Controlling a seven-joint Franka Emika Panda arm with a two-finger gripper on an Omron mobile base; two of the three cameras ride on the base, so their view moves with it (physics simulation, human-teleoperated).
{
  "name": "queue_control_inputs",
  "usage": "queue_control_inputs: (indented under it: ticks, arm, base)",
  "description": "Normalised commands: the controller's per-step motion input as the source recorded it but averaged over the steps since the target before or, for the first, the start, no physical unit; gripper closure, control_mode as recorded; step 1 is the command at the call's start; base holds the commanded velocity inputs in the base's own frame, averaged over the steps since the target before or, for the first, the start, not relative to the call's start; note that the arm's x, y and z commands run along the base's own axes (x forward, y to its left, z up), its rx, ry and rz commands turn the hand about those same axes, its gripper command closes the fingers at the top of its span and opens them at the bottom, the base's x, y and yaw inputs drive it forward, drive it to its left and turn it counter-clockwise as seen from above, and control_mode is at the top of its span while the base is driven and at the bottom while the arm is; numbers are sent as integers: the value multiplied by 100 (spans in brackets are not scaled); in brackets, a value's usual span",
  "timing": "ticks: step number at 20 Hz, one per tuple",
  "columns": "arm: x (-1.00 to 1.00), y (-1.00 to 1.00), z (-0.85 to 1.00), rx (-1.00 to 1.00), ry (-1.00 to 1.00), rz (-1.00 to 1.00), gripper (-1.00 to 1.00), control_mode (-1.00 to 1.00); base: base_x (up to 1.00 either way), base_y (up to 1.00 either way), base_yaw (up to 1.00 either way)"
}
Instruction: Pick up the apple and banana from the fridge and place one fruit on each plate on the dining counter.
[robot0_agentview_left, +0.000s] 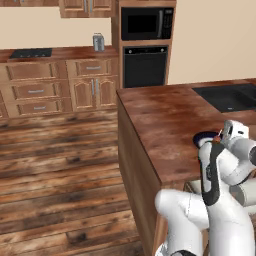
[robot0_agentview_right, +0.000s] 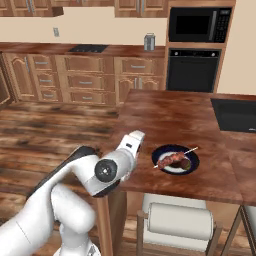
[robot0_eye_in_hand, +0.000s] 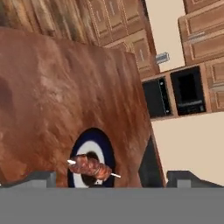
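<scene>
A dark navy plate lies near the front edge of the reddish-brown dining counter. A meat skewer rests across it. My gripper hovers over the counter's near edge, just left of the plate in the right base view. It is open, its fingertips far apart with nothing between them. The apple, the banana and the fridge are out of view.
A black sink is set into the counter beyond the plate. A stool stands under the counter's edge. Wall cabinets, an oven and a microwave line the far wall across the wooden floor.
</scene>
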Motion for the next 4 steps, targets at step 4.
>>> queue_control_inputs:
  ticks: [4]
  arm:
    - [-1,100,41,-73,4,4,-100,-100]
  base:
    - [0,0,0]
